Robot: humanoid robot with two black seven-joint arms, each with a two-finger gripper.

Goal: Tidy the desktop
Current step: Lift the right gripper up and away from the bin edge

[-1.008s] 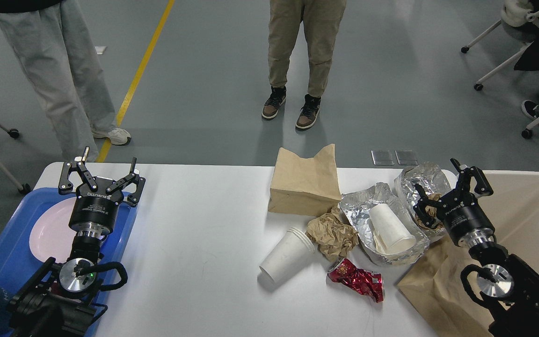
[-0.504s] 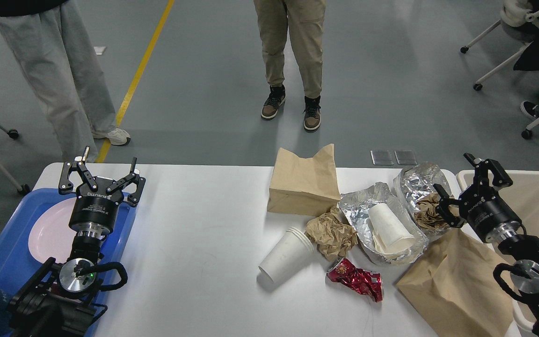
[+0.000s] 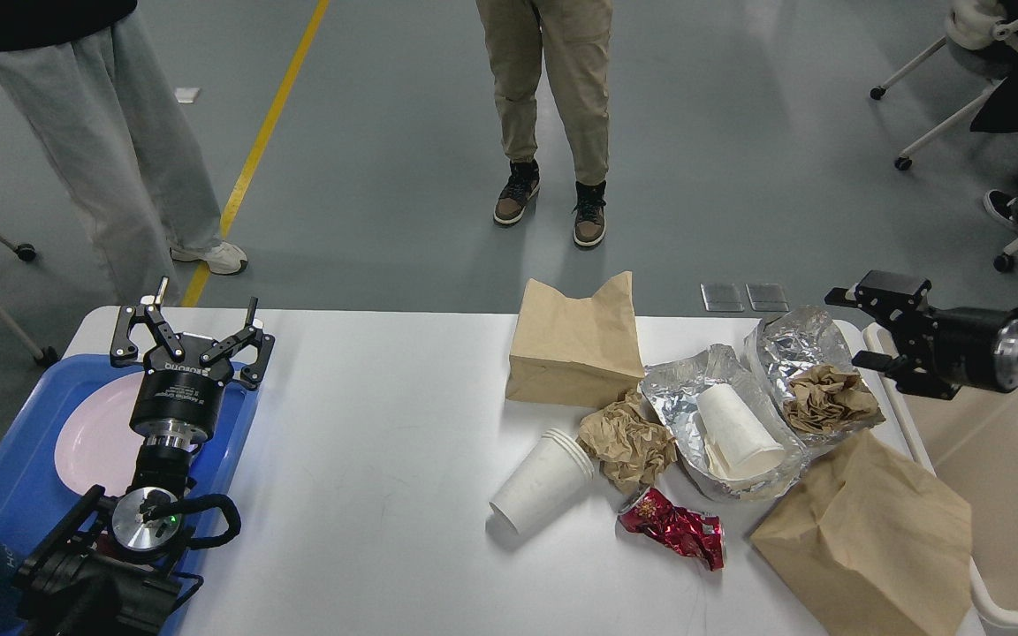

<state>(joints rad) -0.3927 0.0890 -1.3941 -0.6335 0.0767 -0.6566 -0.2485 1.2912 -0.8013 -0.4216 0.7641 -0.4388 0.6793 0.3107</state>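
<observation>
Desktop surface fixed, spanning mid-view; litter at right light and crushable: pinch crumpled paper in foil by a fold, cups by rim; left gripper fingers wide over blue tray, right gripper side-on, cannot tell.

This looks like a robotics lab or test hall rather than a home. The smooth grey painted floor carries a yellow marking line, as in an industrial workspace. Two people stand watching just beyond the large white rectangular tabletop, seen only from the legs down, and white-framed office chairs on castors sit at the far right.
</observation>
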